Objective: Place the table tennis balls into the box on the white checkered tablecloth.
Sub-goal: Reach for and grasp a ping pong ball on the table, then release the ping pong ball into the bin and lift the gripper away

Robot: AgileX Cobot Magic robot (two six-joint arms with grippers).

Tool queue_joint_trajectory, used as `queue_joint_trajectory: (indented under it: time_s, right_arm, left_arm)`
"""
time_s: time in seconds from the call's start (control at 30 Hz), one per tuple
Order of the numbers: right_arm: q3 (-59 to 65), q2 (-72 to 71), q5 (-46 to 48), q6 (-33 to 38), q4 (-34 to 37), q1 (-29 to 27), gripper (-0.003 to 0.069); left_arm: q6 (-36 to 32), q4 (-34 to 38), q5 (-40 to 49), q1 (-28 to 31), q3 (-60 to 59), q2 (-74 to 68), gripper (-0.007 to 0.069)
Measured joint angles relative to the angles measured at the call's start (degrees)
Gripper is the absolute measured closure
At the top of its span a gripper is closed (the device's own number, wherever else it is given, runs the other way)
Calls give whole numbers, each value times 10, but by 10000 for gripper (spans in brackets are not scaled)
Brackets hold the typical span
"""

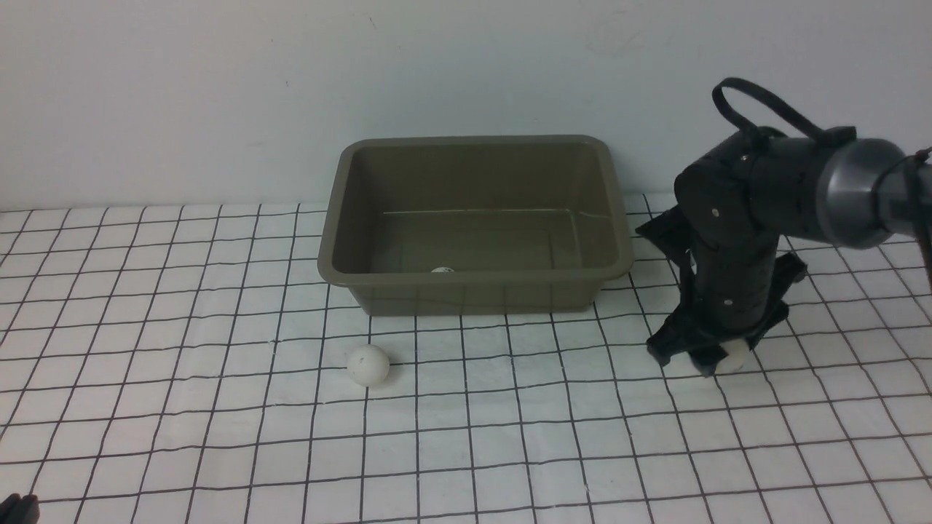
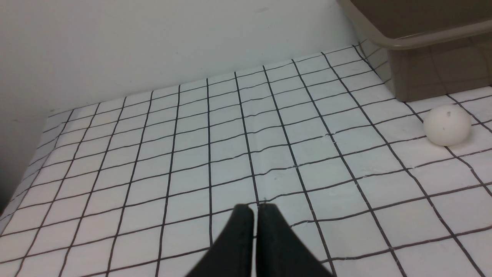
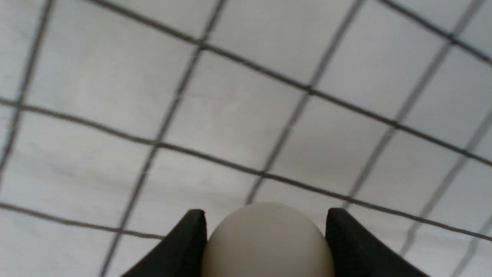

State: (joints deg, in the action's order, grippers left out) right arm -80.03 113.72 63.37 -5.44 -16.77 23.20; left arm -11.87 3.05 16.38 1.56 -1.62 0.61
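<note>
Plain pale wall (image 1: 218, 87) at the back, with the white checkered tablecloth (image 1: 510, 451) spread out in front of it, a bit wrinkly. The box (image 1: 473, 275) sits on the cloth up near the wall, roughly in the middle. So, ball count: the first ball (image 1: 442, 270) is inside the box, just peeking over the near rim. The second ball (image 1: 368, 364) is out on the cloth, just in front of the box near its left corner, not touching it, and the left wrist view shows a couple of small dark specks on it.

The third ball (image 3: 267, 246) is off to the right of the box, down at the cloth. The right hand (image 3: 266, 212) is pinching it, one black finger pressed against each side. Can't tell if it's off the cloth or not.

The left hand (image 2: 255, 209) is way over at the near left, fingers pressed together with nothing between them, well apart from the second ball.
</note>
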Motion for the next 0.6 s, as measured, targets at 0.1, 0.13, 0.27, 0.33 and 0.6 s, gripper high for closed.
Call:
queue_joint_trajectory:
  time_s: [0.1,0.13,0.27,0.33,0.6]
  right_arm:
    - [-15,-25,-6,-64,-80,0,301]
    - [-27,-31,-12,-72,-88,0,301]
    - [-97,-41,-37,-65,-59,0,301]
    - [-128,-41,-47,-47,-25,0,301]
    - [-176,-32,-111,71,142,0,301]
  left_arm:
    - [0,0,0,0,0,0,629]
    - [0,0,0,0,0,0,629]
    - [0,0,0,0,0,0,629]
    - [0,0,0,0,0,0,629]
    - [0,0,0,0,0,0,629]
